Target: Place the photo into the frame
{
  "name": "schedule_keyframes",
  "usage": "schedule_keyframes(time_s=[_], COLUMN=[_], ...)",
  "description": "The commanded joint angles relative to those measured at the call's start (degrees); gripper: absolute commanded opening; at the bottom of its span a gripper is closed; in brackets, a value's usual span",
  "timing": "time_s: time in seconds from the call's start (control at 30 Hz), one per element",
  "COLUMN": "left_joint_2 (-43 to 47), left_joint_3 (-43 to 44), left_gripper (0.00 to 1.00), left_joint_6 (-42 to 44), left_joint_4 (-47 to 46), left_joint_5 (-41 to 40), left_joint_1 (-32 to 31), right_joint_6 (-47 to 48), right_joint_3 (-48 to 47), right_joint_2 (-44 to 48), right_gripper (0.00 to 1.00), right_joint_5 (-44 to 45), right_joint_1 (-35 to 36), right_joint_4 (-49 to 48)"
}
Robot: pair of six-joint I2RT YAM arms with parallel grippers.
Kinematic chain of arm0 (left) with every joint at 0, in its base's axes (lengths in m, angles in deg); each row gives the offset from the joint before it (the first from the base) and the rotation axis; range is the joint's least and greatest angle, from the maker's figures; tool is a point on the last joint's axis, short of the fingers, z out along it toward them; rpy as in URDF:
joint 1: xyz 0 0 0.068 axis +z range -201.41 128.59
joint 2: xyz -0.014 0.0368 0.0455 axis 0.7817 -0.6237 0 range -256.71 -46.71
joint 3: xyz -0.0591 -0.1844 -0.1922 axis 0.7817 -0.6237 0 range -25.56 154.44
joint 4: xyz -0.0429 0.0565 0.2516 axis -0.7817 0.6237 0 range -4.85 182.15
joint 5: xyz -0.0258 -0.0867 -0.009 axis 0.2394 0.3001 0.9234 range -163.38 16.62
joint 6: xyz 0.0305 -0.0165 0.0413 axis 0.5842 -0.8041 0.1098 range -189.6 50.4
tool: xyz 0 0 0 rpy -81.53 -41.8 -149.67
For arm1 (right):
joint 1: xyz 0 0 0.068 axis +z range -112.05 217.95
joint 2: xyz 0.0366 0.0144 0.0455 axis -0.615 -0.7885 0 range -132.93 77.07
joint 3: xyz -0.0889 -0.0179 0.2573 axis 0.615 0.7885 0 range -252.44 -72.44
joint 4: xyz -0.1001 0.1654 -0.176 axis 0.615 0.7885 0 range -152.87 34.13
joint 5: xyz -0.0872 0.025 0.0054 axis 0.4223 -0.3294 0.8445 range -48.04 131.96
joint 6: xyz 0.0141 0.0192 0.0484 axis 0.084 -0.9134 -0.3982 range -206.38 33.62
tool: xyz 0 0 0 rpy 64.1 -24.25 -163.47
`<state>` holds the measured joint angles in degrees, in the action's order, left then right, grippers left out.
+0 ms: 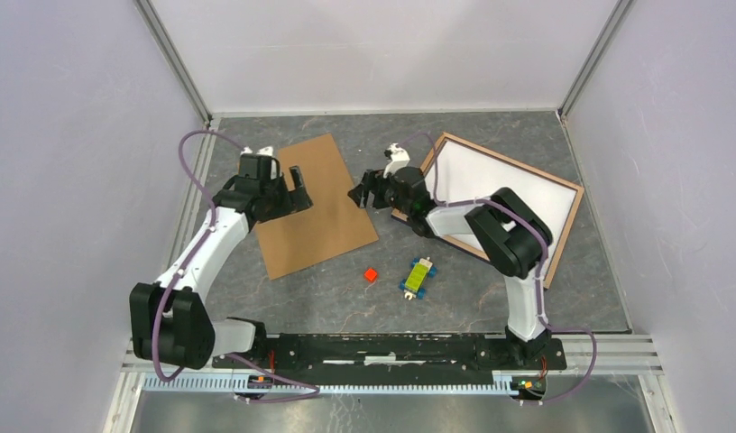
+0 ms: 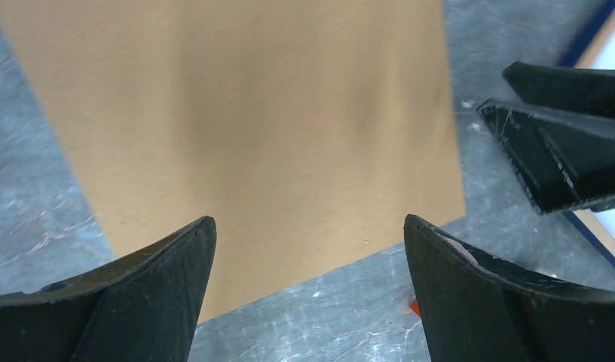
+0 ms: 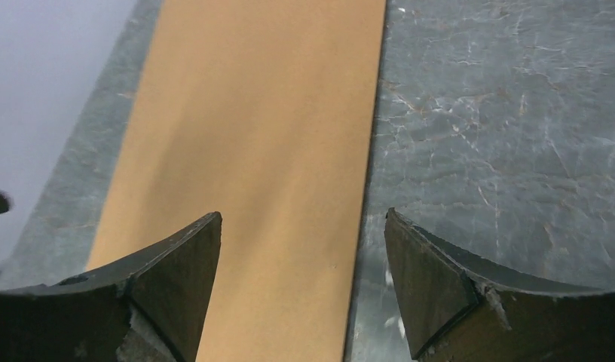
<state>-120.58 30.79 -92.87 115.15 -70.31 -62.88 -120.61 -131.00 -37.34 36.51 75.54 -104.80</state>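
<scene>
**Both grippers poised at the backing board, frame waiting at right**

Left of the tabletop's centre, the left gripper [image 1: 299,188] hangs over the backing board [image 1: 328,225], fingers wide apart and empty. The right gripper [image 1: 363,192], fingers likewise spread, straddles the board's right edge, probably so the thin sheet can be lifted. Towards the far right corner lies the frame [image 1: 513,161], holding a white sheet [image 1: 509,180]. That sheet may be the photo face down, but this cannot be told.
</scene>
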Motion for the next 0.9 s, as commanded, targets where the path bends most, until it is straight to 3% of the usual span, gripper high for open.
schedule_keyframes(time_s=[0.0,0.1,0.23,0.33,0.87], left_joint_2=[0.10,-1.40,-4.87,-6.75,-12.16], left_joint_3=[-2.95,-6.08,-9.21,-10.31,-17.12], left_gripper=[1.00,1.00,1.00,1.00,1.00], left_joint_6=[-4.33,-7.01,-9.18,-11.04,-18.71], left_joint_4=[3.53,2.68,-0.50,-2.49,-12.10], left_joint_5=[-1.32,-1.61,-1.55,-4.00,9.32], left_joint_1=[6.18,12.34,20.32,22.93,23.59], right_joint_6=[9.50,15.75,19.13,16.95,13.31], right_joint_3=[-16.10,-22.32,-20.08,-18.69,-21.88], right_joint_2=[-7.10,-9.85,-8.08,-8.03,-13.01], right_gripper=[0.84,0.84,0.85,0.85,0.78], right_joint_5=[-3.45,-4.23,-4.56,-4.36,-8.04], right_joint_1=[-0.49,-0.69,-1.38,-3.07,-2.93], right_joint_4=[16.29,24.60,25.45,24.38,29.15])
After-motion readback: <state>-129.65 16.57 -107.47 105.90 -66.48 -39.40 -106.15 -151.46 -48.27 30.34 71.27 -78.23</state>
